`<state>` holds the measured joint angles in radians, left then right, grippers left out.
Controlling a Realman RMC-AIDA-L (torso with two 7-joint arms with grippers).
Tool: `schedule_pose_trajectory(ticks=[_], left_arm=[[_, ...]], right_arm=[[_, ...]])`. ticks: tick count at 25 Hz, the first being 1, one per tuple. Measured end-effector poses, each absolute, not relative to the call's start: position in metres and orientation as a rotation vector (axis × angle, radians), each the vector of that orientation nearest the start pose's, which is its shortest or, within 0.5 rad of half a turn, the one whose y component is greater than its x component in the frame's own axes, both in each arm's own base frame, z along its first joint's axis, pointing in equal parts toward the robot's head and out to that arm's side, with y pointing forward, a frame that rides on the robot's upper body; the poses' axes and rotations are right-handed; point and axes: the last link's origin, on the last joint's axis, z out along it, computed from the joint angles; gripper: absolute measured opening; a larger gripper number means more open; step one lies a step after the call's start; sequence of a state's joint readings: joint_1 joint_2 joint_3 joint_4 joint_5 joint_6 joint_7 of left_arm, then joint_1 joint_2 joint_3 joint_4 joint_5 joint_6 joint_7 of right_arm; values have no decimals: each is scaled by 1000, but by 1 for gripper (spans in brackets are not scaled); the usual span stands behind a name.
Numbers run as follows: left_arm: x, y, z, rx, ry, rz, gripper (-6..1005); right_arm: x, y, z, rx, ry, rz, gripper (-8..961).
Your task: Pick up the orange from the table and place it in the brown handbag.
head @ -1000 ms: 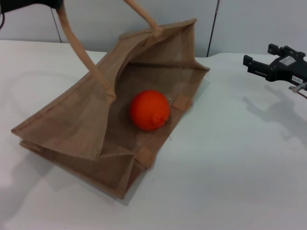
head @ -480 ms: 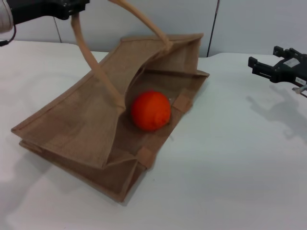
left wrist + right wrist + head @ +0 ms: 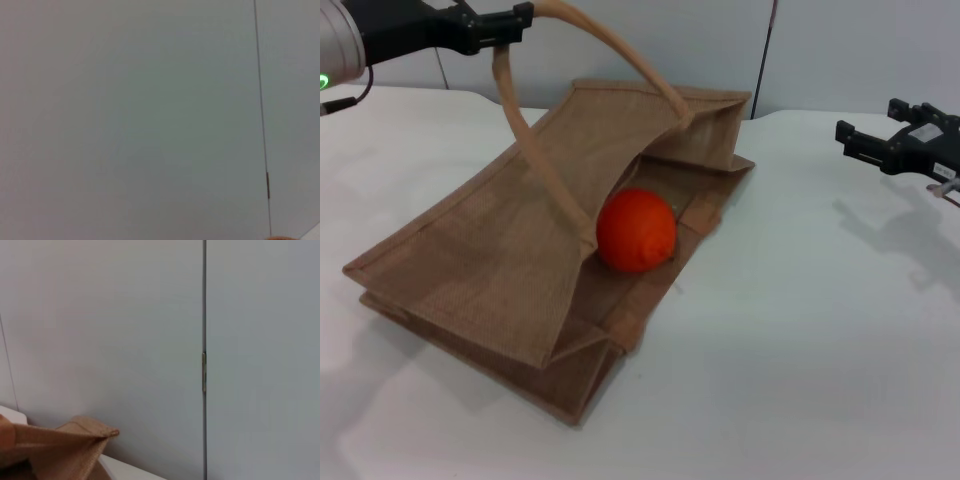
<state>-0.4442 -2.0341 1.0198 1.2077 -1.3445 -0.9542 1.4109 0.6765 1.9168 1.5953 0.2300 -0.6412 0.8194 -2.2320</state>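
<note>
A: Handle first: the left hand, high at the far left, has just let go of the top of one rope loop of the brown handbag. Compared with a second ago that hand has travelled rightward and lower, and the raised upper panel has sagged with it, so the mouth gapes less.

B: And the orange?

A: Lying inside the mouth on the lower panel, just beside the loop's foot, about where it lay a second ago. By my reading the placing is done and the bag has been let down.

B: The right side?

A: The right hand hangs above the far right of the table, well apart from the bag, fingers spread, holding nothing; it has barely shifted.

B: Surface and room?

A: Plain white table, smooth, showing only shadows. Behind it, pale grey wall panels split by a dark vertical seam; the left wrist view shows little but wall.
</note>
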Motion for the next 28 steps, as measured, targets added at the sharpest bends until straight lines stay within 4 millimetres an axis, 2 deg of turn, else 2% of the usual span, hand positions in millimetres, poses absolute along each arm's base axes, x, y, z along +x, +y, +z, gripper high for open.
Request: schedule_pose_trajectory(ticks=[6,12,23,26,28], left_arm=[[-204,413,107,-2149,-416,-575,868],[-201,412,106,-2158,-421,-612,867],[-180,414,79,-2306,-374,-686,864],[-181,415,79,-2297,-376,-691,863],[-189,413,85,-2261,-370,-688,863]], right_arm=[[282,423,2,-2151,635,571,894],[282,423,2,-2150,641,574,894],[282,423,2,-2147,647,581,894],[282,422,2,-2147,648,583,894],[284,420,1,-2145,649,582,894]])
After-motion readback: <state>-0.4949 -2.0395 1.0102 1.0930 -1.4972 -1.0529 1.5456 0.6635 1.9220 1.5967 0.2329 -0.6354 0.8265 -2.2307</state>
